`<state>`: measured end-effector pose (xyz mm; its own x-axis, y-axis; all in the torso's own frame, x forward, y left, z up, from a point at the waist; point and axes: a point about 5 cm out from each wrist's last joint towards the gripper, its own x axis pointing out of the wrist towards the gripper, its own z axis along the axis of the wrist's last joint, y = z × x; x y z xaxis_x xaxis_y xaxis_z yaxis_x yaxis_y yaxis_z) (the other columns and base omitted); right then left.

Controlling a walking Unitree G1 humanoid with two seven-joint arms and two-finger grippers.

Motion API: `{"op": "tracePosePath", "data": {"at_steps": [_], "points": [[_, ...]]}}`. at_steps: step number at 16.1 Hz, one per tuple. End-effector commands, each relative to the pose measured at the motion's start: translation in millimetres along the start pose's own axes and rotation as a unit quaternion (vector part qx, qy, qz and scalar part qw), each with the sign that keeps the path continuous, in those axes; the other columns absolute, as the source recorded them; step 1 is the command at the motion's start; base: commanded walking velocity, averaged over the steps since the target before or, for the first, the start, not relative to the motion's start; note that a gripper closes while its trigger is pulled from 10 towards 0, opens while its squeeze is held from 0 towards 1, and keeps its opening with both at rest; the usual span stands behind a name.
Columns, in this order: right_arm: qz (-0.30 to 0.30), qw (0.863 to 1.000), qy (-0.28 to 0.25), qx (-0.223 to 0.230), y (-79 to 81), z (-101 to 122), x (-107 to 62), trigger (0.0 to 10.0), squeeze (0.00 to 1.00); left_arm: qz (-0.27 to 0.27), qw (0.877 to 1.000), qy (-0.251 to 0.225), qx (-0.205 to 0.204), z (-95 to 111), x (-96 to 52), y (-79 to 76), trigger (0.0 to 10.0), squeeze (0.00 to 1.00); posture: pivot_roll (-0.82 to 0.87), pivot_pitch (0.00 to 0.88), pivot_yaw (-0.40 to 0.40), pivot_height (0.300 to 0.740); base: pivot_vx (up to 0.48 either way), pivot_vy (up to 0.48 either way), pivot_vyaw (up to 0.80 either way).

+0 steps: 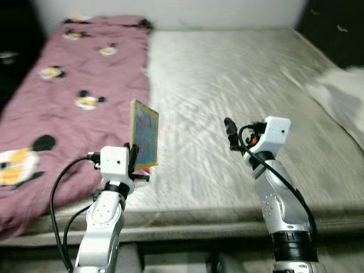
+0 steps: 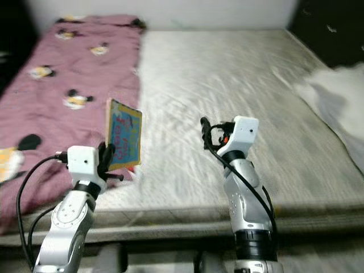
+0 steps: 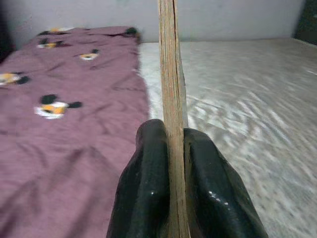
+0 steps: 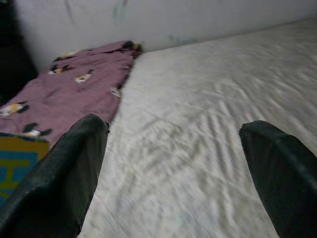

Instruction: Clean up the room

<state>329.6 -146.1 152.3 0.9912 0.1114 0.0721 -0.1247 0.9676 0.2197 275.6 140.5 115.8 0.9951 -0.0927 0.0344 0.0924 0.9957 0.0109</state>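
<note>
**Book held upright over the bed's near edge**

Pale, rumpled mattress spreads across most of the scene, running back to a light wall. Lying over the mattress's left part is a maroon blanket printed with cartoon mouse figures, its long edge running from the wall toward the mattress's near edge. At the mattress's right side a white bundle of fabric rests, blurred and hard to make out further. Dark furniture stands beyond that right side.

Both silver arms reach up from below the mattress's near edge. The left gripper is above the blanket's inner edge, its two black fingers pressed onto the lower end of a thin, colourful picture book. That book stands upright in the air, clear of the mattress, with its blue and yellow cover turned toward the right arm; from the left wrist it shows edge-on, clamped between the fingers.

The right gripper hovers over the bare mattress, well apart from the book, its fingers spread wide with nothing between them.
</note>
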Motion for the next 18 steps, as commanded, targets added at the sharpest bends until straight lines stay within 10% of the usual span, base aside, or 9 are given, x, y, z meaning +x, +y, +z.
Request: {"op": "tracePosePath", "data": {"at_steps": [1,7,10,18], "points": [[0.001,1.000,-0.006,-0.003,1.8,3,2.3,10.0,0.00,-0.003,1.000,-0.018,0.002,9,3.1,0.6,0.0,0.00,0.02,0.000,-0.011,0.733,0.000,0.000,0.00],[-0.006,1.000,-0.007,-0.009,-1.4,1,2.4,10.0,0.00,-0.018,1.000,-0.010,-0.010,9,5.9,-4.2,0.2,0.00,0.02,0.000,-0.007,0.740,0.000,0.000,0.00],[-0.007,1.000,-0.007,-0.014,-2.5,0,2.0,10.0,0.00,-0.022,1.000,-0.003,-0.014,8,6.0,-7.8,10.0,0.00,0.02,0.000,-0.006,0.740,0.000,0.000,0.00],[-0.021,0.999,0.005,-0.033,-5.9,-6,0.1,10.0,0.00,0.021,0.999,0.011,-0.026,3,4.6,3.8,10.0,0.00,0.02,0.000,-0.006,0.740,0.000,0.000,0.00]]}}
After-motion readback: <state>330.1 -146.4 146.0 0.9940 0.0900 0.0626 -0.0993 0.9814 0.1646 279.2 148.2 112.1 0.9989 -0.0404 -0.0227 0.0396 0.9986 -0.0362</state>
